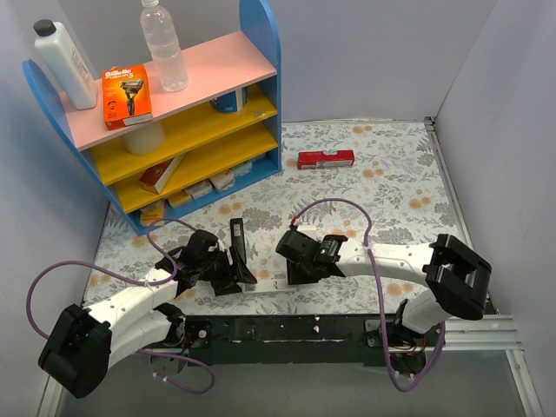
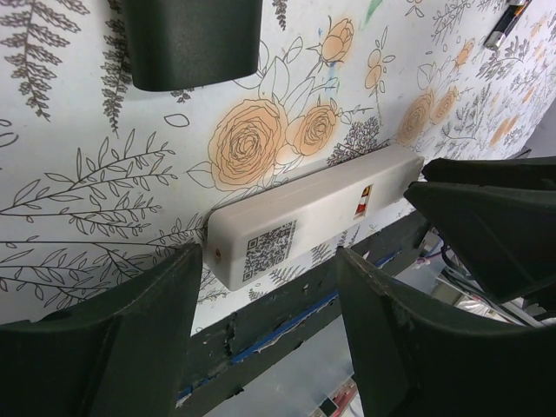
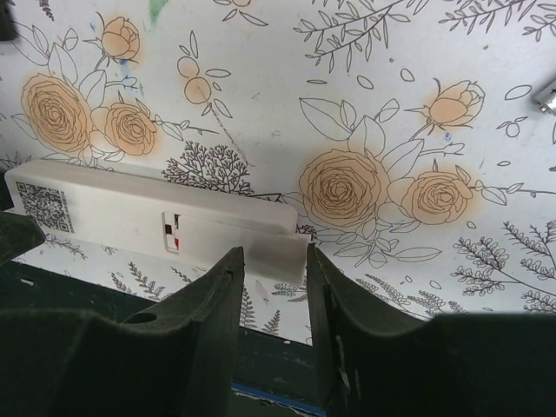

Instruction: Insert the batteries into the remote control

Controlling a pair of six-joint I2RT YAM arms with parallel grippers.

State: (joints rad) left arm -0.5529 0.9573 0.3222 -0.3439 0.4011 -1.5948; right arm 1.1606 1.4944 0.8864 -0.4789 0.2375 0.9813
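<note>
The smooth white boxy remote (image 2: 313,217) is lying flat, lengthwise along the floral counter's (image 2: 130,174) lower edge. The left claw (image 2: 265,282) is spreading wide by it, and the right claw (image 3: 274,261) is sitting narrowly parted at its end.

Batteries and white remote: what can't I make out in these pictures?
- Batteries: too small to pick out in the top external view; the left wrist view shows only a thin dark cylinder cut by the top edge.
- White remote: end partly hidden by the right end effector fingers in the right wrist view; grip unclear.
- Battery compartment: mostly hidden, with only a small opening showing.
</note>
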